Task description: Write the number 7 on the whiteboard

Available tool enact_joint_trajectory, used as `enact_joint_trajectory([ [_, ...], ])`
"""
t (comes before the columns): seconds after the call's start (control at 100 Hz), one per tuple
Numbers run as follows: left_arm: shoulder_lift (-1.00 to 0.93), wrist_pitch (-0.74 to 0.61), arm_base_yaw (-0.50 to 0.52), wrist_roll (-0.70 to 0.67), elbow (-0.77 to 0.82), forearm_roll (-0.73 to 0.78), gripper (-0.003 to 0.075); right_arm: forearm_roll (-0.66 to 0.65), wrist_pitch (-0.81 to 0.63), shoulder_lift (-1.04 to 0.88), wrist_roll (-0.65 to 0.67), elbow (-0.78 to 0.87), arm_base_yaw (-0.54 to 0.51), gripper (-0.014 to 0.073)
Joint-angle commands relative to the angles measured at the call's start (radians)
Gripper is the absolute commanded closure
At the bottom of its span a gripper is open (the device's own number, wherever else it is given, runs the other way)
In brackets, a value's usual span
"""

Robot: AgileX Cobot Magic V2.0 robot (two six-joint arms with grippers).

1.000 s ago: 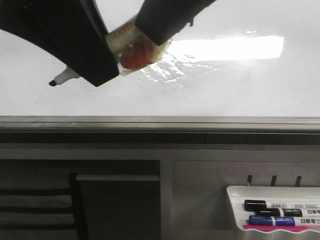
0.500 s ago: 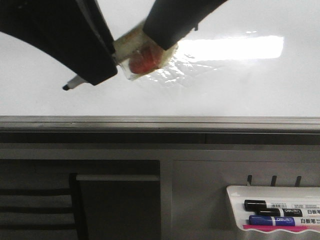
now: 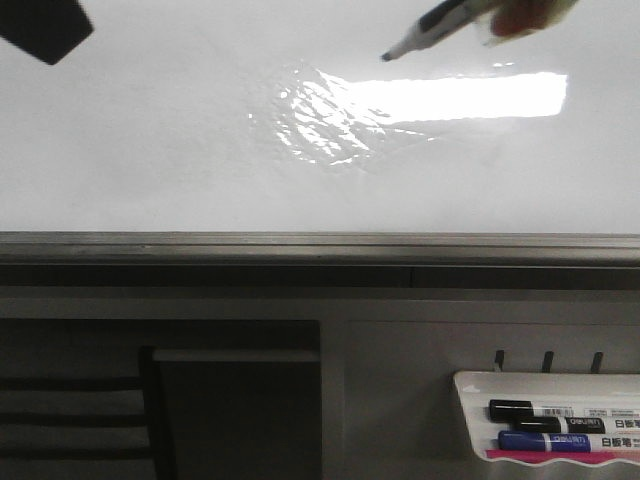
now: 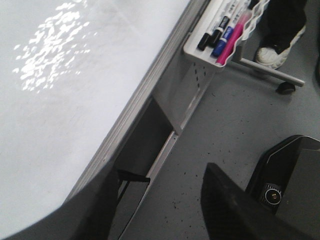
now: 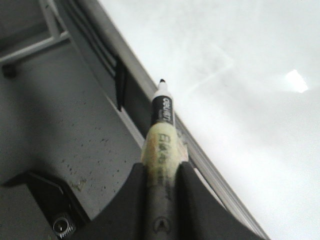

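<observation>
The whiteboard (image 3: 150, 150) fills the upper half of the front view, glossy white with a bright glare patch, and no number 7 shows on it. My right gripper (image 5: 161, 172) is shut on a black marker (image 5: 162, 107) wrapped in yellowish tape, its cap off. In the front view the marker (image 3: 425, 28) hangs at the top right with its tip pointing down-left, and I cannot tell whether the tip touches the board. My left gripper (image 4: 159, 200) is open and empty; only a dark corner of it (image 3: 42, 25) shows at the front view's top left.
The board's grey metal edge rail (image 3: 320, 245) runs across the front view. A white marker tray (image 3: 475, 385) at the lower right holds black and blue markers (image 3: 545, 425); the tray also shows in the left wrist view (image 4: 200, 55). Speckled grey floor (image 4: 235, 120) lies below.
Both arms have left the middle of the board. The right gripper with the marker moved up to the top right. The left gripper moved to the top left corner.
</observation>
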Motion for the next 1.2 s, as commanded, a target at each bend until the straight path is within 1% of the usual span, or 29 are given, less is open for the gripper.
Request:
enact_joint_trajectory([
  [0.0,-0.071,-0.104,0.036,-0.025,0.026,-0.026,0.0365,0.022,-0.111,-0.054,0.042,0.037,-0.063,0.0647],
  [0.14,-0.144,-0.207,0.072,-0.048,0.112,-0.059,0.0365,0.118,-0.108,-0.061,0.042,0.110,-0.141,0.0647],
  [0.26,-0.173,-0.251,0.076,-0.048,0.150,-0.059,0.0365,0.181,-0.203,-0.056,0.042,0.144,-0.145,0.0647],
  [0.33,-0.173,-0.253,0.076,-0.048,0.150,-0.059,0.0365,0.228,-0.259,-0.056,0.042,0.154,-0.145,0.0647],
  [0.44,-0.166,-0.254,0.076,-0.048,0.150,-0.062,0.0365,0.276,-0.303,-0.044,0.042,0.149,-0.145,0.0647],
  [0.63,-0.166,-0.258,0.076,-0.048,0.150,-0.064,0.0365,0.280,-0.240,0.043,0.042,0.062,-0.146,0.0647],
  [0.72,-0.166,-0.258,0.076,-0.048,0.150,-0.069,0.0365,0.304,-0.226,0.092,0.042,0.034,-0.146,0.0647],
  [0.81,-0.166,-0.260,0.076,-0.048,0.150,-0.074,0.0365,0.318,-0.245,0.139,0.042,0.025,-0.146,0.0647],
  [0.94,-0.166,-0.262,0.076,-0.048,0.150,-0.080,0.0365,0.326,-0.309,0.190,0.042,0.025,-0.134,0.0647],
  [1.08,-0.166,-0.268,0.076,-0.048,0.150,-0.080,0.0365,0.326,-0.373,0.215,0.042,0.025,-0.109,0.0647],
  [1.19,-0.166,-0.274,0.076,-0.048,0.150,-0.080,0.0365,0.326,-0.394,0.223,0.042,0.025,-0.108,0.0647],
])
